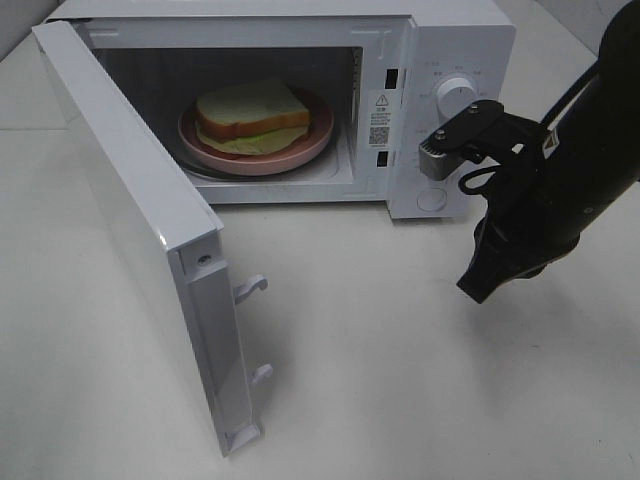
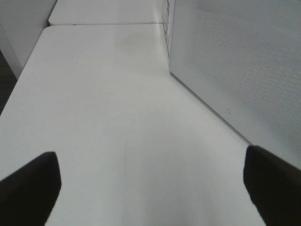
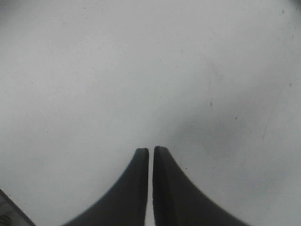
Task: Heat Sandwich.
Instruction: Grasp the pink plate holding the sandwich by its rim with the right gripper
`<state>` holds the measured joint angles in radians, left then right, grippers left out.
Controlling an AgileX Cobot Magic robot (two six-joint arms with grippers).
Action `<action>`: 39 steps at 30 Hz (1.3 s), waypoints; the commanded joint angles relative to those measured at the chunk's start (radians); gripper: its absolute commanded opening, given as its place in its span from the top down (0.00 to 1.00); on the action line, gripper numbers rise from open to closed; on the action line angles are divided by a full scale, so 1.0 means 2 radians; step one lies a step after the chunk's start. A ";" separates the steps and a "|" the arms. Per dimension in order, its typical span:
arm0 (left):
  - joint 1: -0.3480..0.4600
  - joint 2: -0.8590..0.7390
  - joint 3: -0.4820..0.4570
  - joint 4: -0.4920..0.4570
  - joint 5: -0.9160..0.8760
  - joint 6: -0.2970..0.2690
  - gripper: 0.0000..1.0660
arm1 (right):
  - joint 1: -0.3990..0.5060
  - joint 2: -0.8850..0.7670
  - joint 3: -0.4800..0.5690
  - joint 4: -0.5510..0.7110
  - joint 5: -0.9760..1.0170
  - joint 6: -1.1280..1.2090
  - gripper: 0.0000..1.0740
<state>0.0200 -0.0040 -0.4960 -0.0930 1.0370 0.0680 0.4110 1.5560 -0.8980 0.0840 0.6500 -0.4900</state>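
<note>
The sandwich (image 1: pixel 250 113), pale bread with green and yellowish filling, lies on a round pinkish-red plate (image 1: pixel 305 148) inside the white microwave (image 1: pixel 455 40). The microwave door (image 1: pixel 130 200) stands wide open toward the front left. My right gripper (image 1: pixel 478 288) is shut and empty, pointing down at the table in front of the microwave's control panel; the right wrist view shows its fingertips (image 3: pixel 151 153) together over bare table. My left gripper (image 2: pixel 150 183) is open and empty, low over the table beside the outer face of the door (image 2: pixel 235 61). It does not show in the exterior high view.
A round knob (image 1: pixel 457 97) sits on the microwave's control panel. The open door reaches far out over the table's front left. The white table (image 1: pixel 400 380) runs in front of the microwave. A table edge and seam (image 2: pixel 94 24) show in the left wrist view.
</note>
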 commanded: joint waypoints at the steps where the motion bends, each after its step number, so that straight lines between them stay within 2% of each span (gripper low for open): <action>1: 0.002 -0.013 0.002 -0.002 -0.004 -0.001 0.03 | 0.000 -0.004 -0.006 -0.001 0.010 -0.091 0.94; 5: 0.002 -0.013 0.002 -0.002 -0.004 -0.001 0.03 | 0.000 -0.004 -0.007 -0.001 0.008 -0.248 0.94; 6: 0.002 -0.013 0.002 -0.002 -0.004 -0.001 0.03 | 0.000 -0.004 -0.007 -0.001 0.008 -0.248 0.94; 9: 0.002 -0.013 0.002 -0.002 -0.004 -0.001 0.03 | 0.000 -0.004 -0.007 -0.001 0.008 -0.351 0.92; 12: 0.002 -0.013 0.002 -0.002 -0.004 -0.001 0.03 | 0.000 -0.004 -0.007 -0.001 0.007 -0.383 0.90; 15: 0.002 -0.013 0.002 -0.002 -0.004 -0.001 0.03 | 0.000 -0.004 -0.007 -0.012 0.004 -0.416 0.80; 16: 0.002 -0.013 0.002 -0.002 -0.004 -0.001 0.03 | 0.000 -0.004 -0.007 -0.012 0.004 -0.416 0.80; 17: 0.002 -0.013 0.002 -0.002 -0.004 -0.001 0.03 | 0.000 -0.004 -0.007 -0.018 0.002 -0.416 0.76; 18: 0.002 -0.013 0.002 -0.002 -0.004 -0.001 0.03 | 0.000 -0.004 -0.007 -0.036 -0.001 -0.414 0.66; 20: 0.002 -0.013 0.002 -0.002 -0.004 -0.001 0.03 | 0.000 -0.004 -0.008 -0.053 -0.007 -0.402 0.54; 21: 0.002 -0.013 0.002 -0.002 -0.004 -0.001 0.03 | 0.000 -0.004 -0.008 -0.053 -0.007 -0.402 0.54; 22: 0.002 -0.013 0.002 -0.002 -0.004 -0.001 0.03 | 0.000 -0.004 -0.008 -0.056 -0.010 -0.397 0.49; 23: 0.002 -0.013 0.002 -0.002 -0.004 -0.001 0.03 | 0.000 -0.004 -0.008 -0.057 -0.016 -0.384 0.37; 25: 0.002 -0.013 0.002 -0.002 -0.004 -0.001 0.03 | 0.000 -0.004 -0.008 -0.055 -0.022 -0.372 0.25; 26: 0.002 -0.013 0.002 -0.002 -0.004 -0.001 0.03 | 0.000 -0.004 -0.008 -0.055 -0.022 -0.372 0.25; 28: 0.002 -0.013 0.002 -0.002 -0.004 -0.001 0.03 | 0.000 -0.004 -0.008 -0.053 -0.026 -0.354 0.15; 30: 0.002 -0.013 0.002 -0.002 -0.004 -0.001 0.03 | 0.000 -0.004 -0.008 -0.053 -0.032 -0.354 0.12; 35: 0.002 -0.013 0.002 -0.002 -0.004 -0.001 0.03 | 0.002 -0.004 -0.012 -0.053 -0.038 -0.358 0.12; 39: 0.002 -0.013 0.002 -0.002 -0.004 -0.001 0.03 | 0.029 -0.004 -0.037 -0.081 -0.040 -0.359 0.13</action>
<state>0.0200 -0.0040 -0.4960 -0.0930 1.0370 0.0680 0.4430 1.5560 -0.9410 -0.0490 0.5720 -1.2060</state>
